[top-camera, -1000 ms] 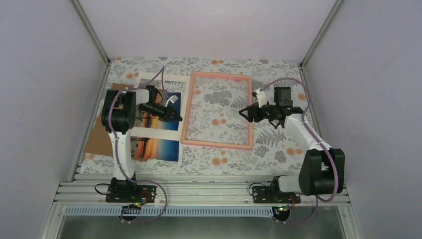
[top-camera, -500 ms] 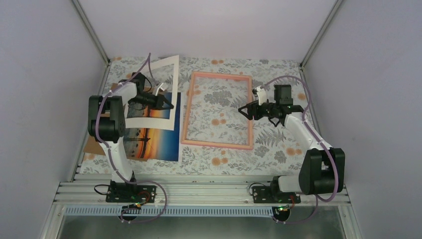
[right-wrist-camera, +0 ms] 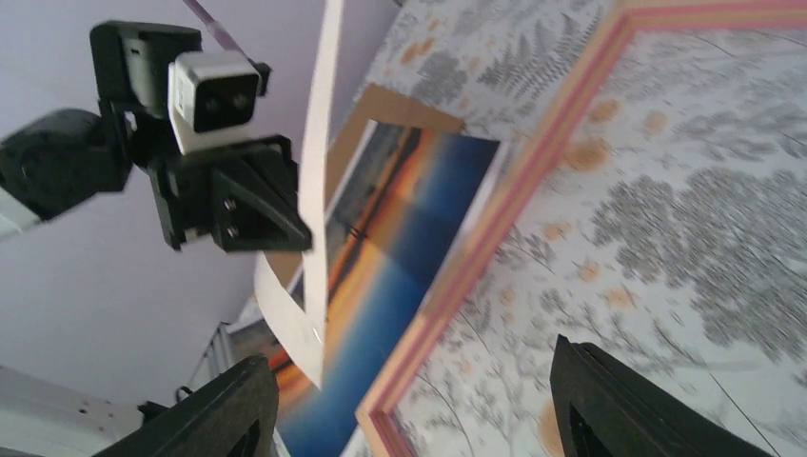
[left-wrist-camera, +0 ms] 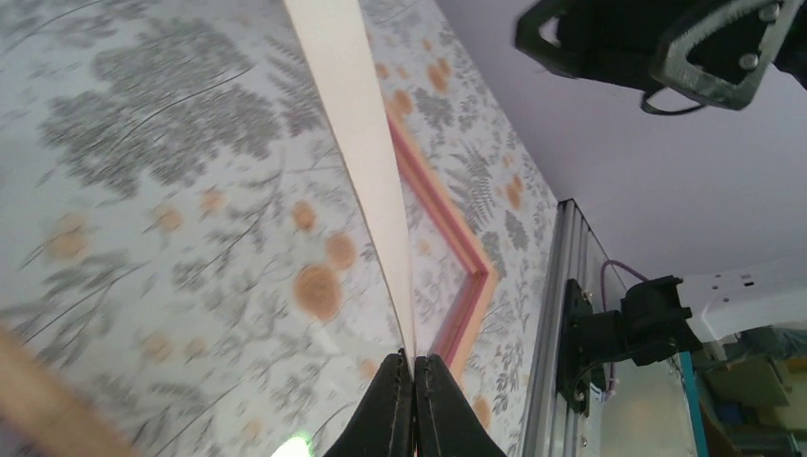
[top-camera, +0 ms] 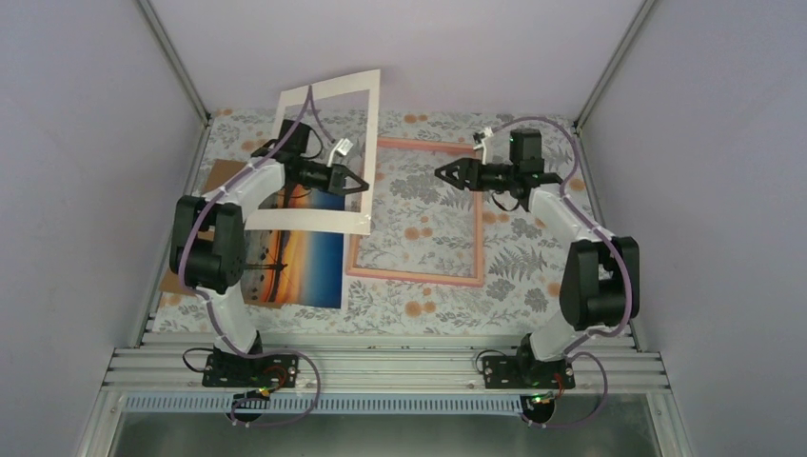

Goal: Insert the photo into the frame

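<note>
The sunset photo lies flat at the table's left on a brown backing board; it also shows in the right wrist view. The pink frame lies flat in the middle and shows in both wrist views. My left gripper is shut on the right edge of the white mat border and holds it up, tilted, above the photo; the mat shows edge-on in the left wrist view. My right gripper is open and empty above the frame's upper part.
The table has a floral cloth. Slanted metal posts and grey walls close in both sides. A metal rail runs along the near edge, with the arm bases on it.
My left gripper has lifted the white mat border up and to the right, off the photo. My right gripper has moved up and left over the frame.
</note>
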You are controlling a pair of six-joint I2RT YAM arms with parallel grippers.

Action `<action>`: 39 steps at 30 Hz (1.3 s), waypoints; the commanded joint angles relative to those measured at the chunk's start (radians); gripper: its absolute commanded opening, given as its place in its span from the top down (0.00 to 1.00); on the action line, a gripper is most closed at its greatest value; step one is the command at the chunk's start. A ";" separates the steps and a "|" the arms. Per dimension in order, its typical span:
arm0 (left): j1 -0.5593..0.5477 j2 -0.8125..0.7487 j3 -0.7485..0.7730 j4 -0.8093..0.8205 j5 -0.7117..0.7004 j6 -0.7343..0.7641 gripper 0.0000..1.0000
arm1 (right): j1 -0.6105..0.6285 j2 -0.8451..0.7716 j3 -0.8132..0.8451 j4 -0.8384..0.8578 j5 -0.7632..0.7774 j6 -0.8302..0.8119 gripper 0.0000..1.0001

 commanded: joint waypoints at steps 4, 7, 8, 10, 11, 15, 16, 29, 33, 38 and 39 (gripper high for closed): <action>-0.125 -0.038 -0.035 0.277 0.014 -0.215 0.98 | 0.104 0.107 0.126 0.198 -0.100 0.231 0.28; -0.156 -0.036 -0.033 0.313 0.010 -0.243 0.98 | 0.150 0.147 0.153 0.231 -0.095 0.262 0.28; -0.164 -0.036 -0.035 0.324 0.011 -0.251 0.98 | 0.160 0.158 0.160 0.232 -0.087 0.264 0.28; -0.174 -0.037 -0.035 0.338 0.012 -0.259 0.98 | 0.171 0.176 0.158 0.252 -0.086 0.289 0.27; -0.179 -0.038 -0.036 0.342 0.013 -0.261 0.98 | 0.172 0.184 0.153 0.269 -0.088 0.311 0.27; -0.193 -0.041 -0.045 0.360 0.017 -0.270 0.98 | 0.182 0.205 0.144 0.312 -0.106 0.369 0.27; -0.199 -0.040 -0.046 0.361 0.016 -0.270 0.98 | 0.185 0.210 0.146 0.327 -0.112 0.380 0.29; -0.226 -0.032 -0.058 0.375 -0.004 -0.272 0.98 | 0.188 0.245 0.138 0.378 -0.163 0.450 0.84; -0.229 -0.034 -0.067 0.368 -0.024 -0.267 0.97 | 0.188 0.254 0.130 0.402 -0.178 0.475 0.96; -0.220 -0.047 -0.029 0.257 -0.094 -0.174 0.63 | 0.159 0.230 0.093 0.340 -0.205 0.425 0.96; -0.214 -0.056 -0.025 0.227 -0.113 -0.147 0.52 | 0.145 0.214 0.079 0.309 -0.208 0.395 0.96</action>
